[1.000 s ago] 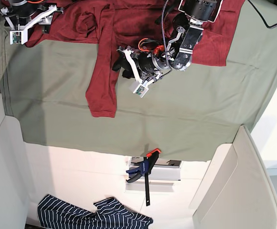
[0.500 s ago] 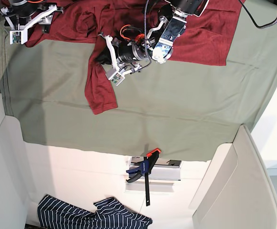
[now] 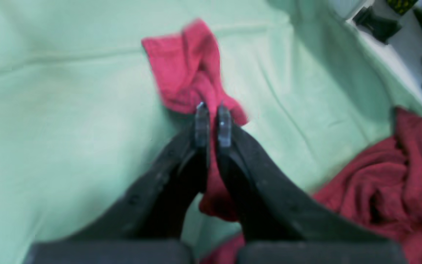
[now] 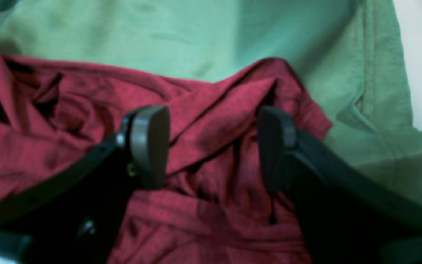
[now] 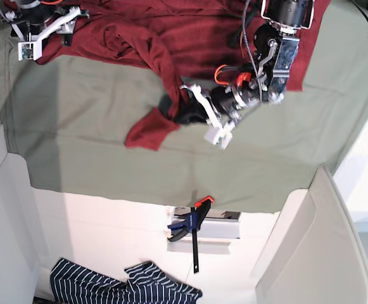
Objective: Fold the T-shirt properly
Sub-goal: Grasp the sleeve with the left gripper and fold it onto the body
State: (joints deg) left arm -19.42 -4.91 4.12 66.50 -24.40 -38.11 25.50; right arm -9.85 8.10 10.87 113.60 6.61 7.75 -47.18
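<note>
The dark red T-shirt lies crumpled along the far edge of the green sheet, one long sleeve drawn out toward the middle. My left gripper is shut on that sleeve. In the left wrist view the left gripper pinches the red fabric, and the sleeve's cuff end flops on the sheet beyond the tips. My right gripper hovers at the shirt's other end. In the right wrist view the right gripper stands open just above bunched shirt cloth, holding nothing.
A sage-green cloth sheet covers the table. A black clamp with an orange tip grips the table's front edge. A navy-and-white striped garment lies on the floor below. White side panels flank the table.
My left gripper has shut on the sleeve and dragged it sideways and toward the front edge, so the sleeve now bends and its cuff lies doubled over. The right gripper stays open.
</note>
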